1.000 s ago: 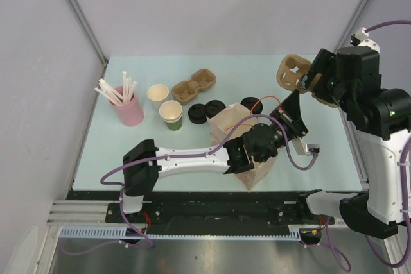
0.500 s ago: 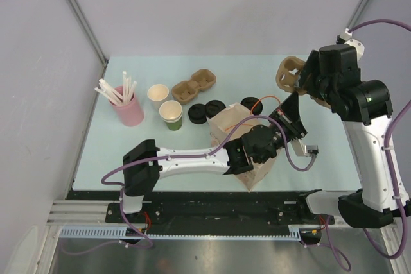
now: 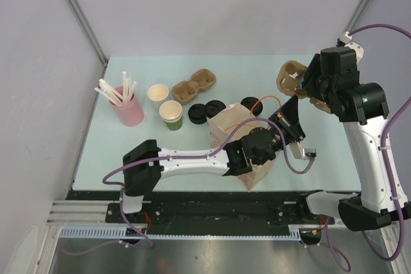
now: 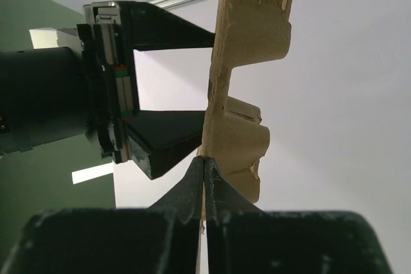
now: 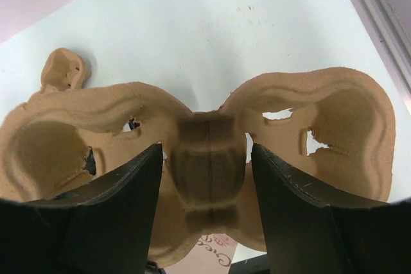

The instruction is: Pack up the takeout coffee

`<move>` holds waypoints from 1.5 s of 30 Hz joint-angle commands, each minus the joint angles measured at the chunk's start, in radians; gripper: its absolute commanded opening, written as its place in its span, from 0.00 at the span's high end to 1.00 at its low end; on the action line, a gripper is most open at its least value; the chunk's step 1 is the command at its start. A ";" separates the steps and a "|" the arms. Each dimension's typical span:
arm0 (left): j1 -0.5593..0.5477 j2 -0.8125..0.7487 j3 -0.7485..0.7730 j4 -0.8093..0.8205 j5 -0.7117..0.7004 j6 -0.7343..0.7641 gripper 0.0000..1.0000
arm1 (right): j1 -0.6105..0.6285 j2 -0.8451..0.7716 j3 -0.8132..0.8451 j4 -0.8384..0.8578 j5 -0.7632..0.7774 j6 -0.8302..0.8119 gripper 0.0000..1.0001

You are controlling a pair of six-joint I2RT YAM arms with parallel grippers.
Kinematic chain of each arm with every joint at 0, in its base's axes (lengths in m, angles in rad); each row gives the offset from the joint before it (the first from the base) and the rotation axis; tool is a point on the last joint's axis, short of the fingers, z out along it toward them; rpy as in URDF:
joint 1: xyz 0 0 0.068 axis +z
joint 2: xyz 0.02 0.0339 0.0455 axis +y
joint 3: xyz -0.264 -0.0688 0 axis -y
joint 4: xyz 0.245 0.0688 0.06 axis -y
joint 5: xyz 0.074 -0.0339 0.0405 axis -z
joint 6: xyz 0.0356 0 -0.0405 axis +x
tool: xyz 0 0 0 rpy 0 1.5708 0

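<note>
Farthest left of both pincers, a pink cup (image 3: 131,113) stands upright on the table (image 3: 115,152), with white straws (image 3: 115,92) fanned up out of it. Next come the white-sided cup (image 3: 157,96) and the green-sided cup (image 3: 171,116), just beside each other. They sit well left of the left pincer (image 3: 295,102), on the far side of the bag from it. Both are upright, long axis vertical, mouths up and pale insides showing; contents unreadable at this size. A spare carrier (image 3: 193,86) lies flat just behind them, long axis roughly left-right, its two wells facing up. Of the black lids (image 3: 197,113), two lie touching just right of the green cup. A third (image 3: 250,103) sits farther right, partly hidden behind the paper bag (image 3: 226,125). I cannot tell what, if anything, is under them. The bag is upright with its mouth up; the left forearm crosses it and the inside is hidden. The left pincer, up and right of the bag, has its fingers pressed together on a thin tan edge, which reads as the lower rim of the held carrier (image 3: 290,76). That carrier stands on edge, clear of the table, long axis crosswise to the right pincer (image 5: 207,158), with one well to either side. The right pincer's fingers flank the carrier's middle bridge; whether they bite I cannot tell. At the bottom of the right wrist view, a scrap of tan paper with cursive print is cut off.
</note>
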State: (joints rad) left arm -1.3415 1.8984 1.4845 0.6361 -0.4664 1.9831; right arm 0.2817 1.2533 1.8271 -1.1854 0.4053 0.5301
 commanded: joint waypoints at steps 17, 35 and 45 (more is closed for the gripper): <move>0.001 -0.056 0.005 0.091 0.020 0.680 0.96 | -0.042 -0.071 -0.048 0.064 -0.045 -0.051 0.61; -0.041 -0.245 0.103 -0.200 -0.096 0.245 0.00 | -0.346 -0.106 -0.049 0.086 -0.318 -0.165 0.73; 0.117 -0.070 0.950 -1.372 -0.125 -0.628 0.04 | -0.437 -0.097 -0.011 0.072 -0.493 -0.271 0.72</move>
State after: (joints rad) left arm -1.3571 1.8114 2.1960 -0.1860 -0.6170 1.7088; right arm -0.1444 1.1675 1.7683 -1.1393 0.0235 0.3321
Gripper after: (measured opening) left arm 0.984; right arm 0.456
